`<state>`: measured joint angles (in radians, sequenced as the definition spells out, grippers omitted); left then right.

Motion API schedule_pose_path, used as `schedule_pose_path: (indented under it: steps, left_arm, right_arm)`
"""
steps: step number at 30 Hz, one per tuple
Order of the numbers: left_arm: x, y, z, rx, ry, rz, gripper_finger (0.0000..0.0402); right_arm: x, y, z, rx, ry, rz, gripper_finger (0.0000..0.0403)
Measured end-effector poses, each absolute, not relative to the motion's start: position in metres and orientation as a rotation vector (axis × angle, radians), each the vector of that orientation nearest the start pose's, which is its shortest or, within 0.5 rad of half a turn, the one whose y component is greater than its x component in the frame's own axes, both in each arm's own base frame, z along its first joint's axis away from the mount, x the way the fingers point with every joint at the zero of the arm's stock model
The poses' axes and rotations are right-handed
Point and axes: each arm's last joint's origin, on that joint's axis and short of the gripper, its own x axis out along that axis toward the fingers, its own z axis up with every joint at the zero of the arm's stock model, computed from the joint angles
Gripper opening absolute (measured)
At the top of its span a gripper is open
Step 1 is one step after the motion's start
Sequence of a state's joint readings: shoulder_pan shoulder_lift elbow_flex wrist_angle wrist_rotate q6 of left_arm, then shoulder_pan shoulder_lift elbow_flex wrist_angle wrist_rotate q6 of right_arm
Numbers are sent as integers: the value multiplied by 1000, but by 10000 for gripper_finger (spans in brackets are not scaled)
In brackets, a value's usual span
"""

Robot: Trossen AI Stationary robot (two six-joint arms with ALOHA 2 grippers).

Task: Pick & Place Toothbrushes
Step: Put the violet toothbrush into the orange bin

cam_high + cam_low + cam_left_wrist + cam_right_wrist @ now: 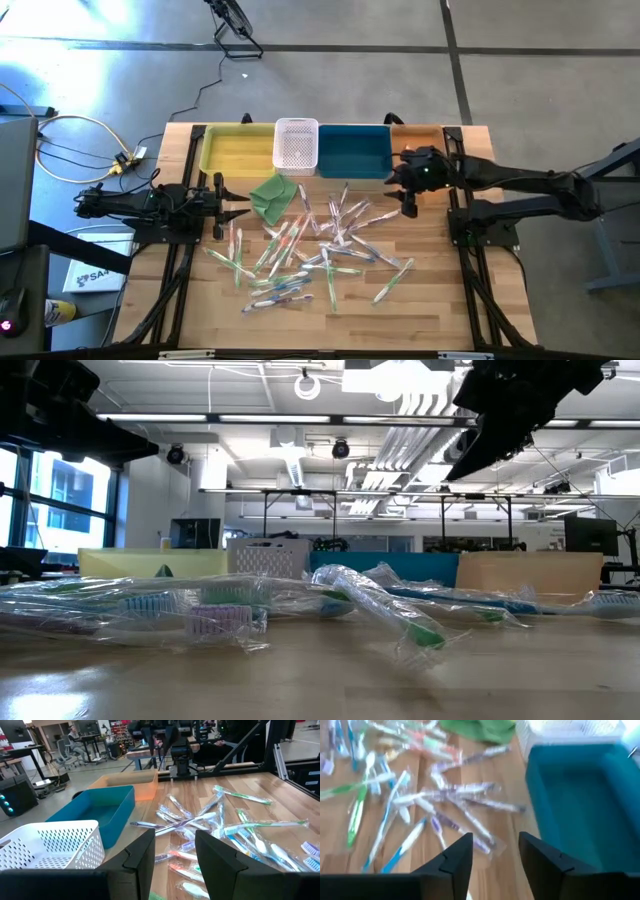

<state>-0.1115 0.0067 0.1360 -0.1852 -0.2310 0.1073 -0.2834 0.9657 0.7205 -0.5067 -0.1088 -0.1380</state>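
Note:
Several wrapped toothbrushes [315, 248] lie scattered flat on the wooden table, with green, blue-white, pink-red and purple handles; the low view shows them close up [380, 605]. My right gripper [408, 198] hangs open and empty above the table, next to the teal bin's near right corner. In its wrist view [495, 840] the pile's right part [445, 810] lies beyond the fingers. My left gripper [228, 207] waits open at the pile's left, well above the table. Its fingers [174, 837] point across the toothbrushes [225, 830].
Along the far edge stand a yellow bin [238, 150], a white perforated basket [296, 143], a teal bin [353, 150] and an orange bin [420, 135]. A folded green cloth [275, 195] lies in front of the basket. Bare wood [440, 300] shows near the right front.

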Motion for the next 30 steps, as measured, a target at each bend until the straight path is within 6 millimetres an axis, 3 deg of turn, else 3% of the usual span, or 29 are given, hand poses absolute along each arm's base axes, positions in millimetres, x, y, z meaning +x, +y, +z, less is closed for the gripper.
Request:
schedule_pose_path:
  steps: [12,20,30]
  left_arm:
    - [87,-3,191,117,66,116,136]
    - [87,-3,191,117,65,112,136]
    - [87,-3,191,117,66,112,136]
  right_arm:
    - [208,-40,217,6,986,-51,147]
    - [221,-30,193,-113,1128,-122,160]
    - [232,-15,169,-124,1234,-34,169]
